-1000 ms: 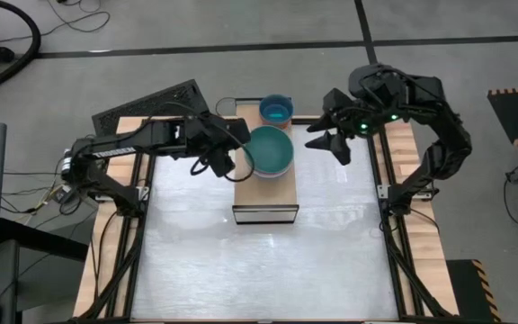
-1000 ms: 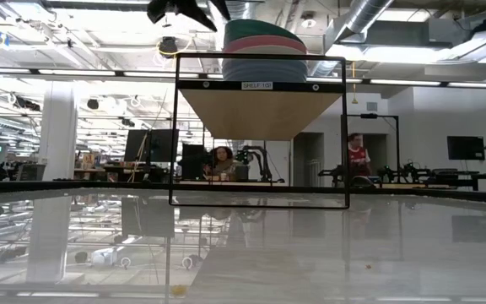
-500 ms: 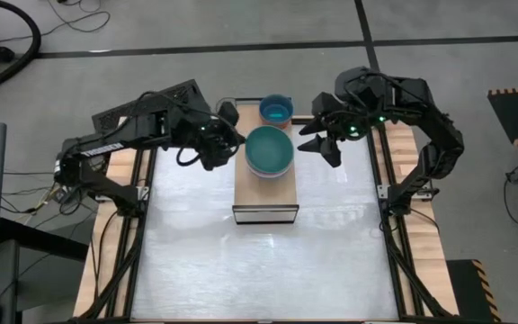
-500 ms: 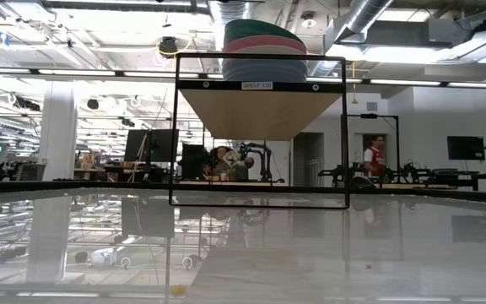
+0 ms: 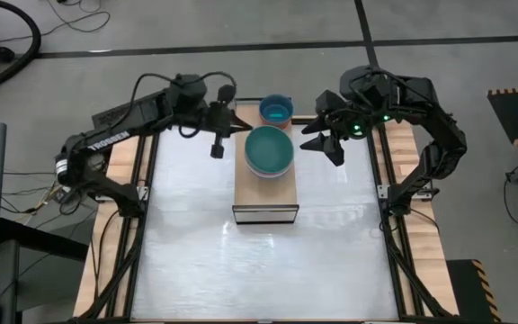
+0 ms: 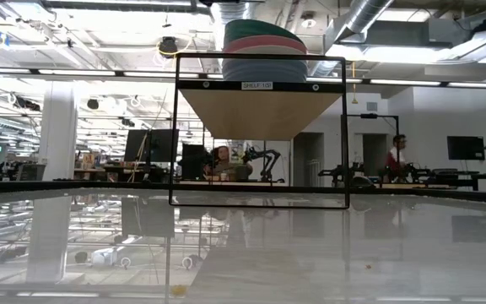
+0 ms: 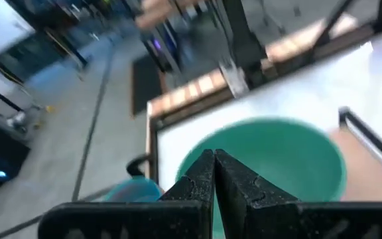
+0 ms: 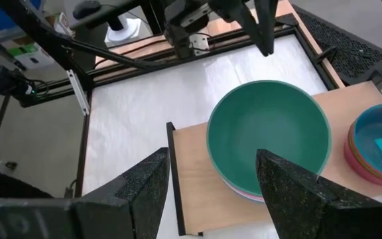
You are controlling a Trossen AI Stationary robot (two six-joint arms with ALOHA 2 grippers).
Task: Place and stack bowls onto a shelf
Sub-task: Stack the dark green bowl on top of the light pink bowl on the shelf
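A stack of larger bowls with a dark green bowl [image 5: 269, 150] on top rests on the light-wood shelf [image 5: 264, 196]; the low view shows the stack [image 6: 265, 51] above the shelf's dark front edge [image 6: 260, 84]. Behind it sits a smaller stack topped by a cyan bowl [image 5: 276, 111]. My left gripper [image 5: 216, 146] hangs shut just left of the green bowl [image 7: 270, 159], touching nothing. My right gripper [image 5: 325, 141] stands open to the right of the stack, with nothing between its fingers.
The shelf stands at the far middle of the white table [image 5: 259, 261], whose near half lies bare. Pale wooden frame rails [image 5: 142, 162] run along both sides. People move about in the room behind in the low view [image 6: 395, 156].
My left gripper has shut and drawn back from the green bowl's left rim, rising and going toward the table's far edge. The bowls have stayed where they were on the shelf.
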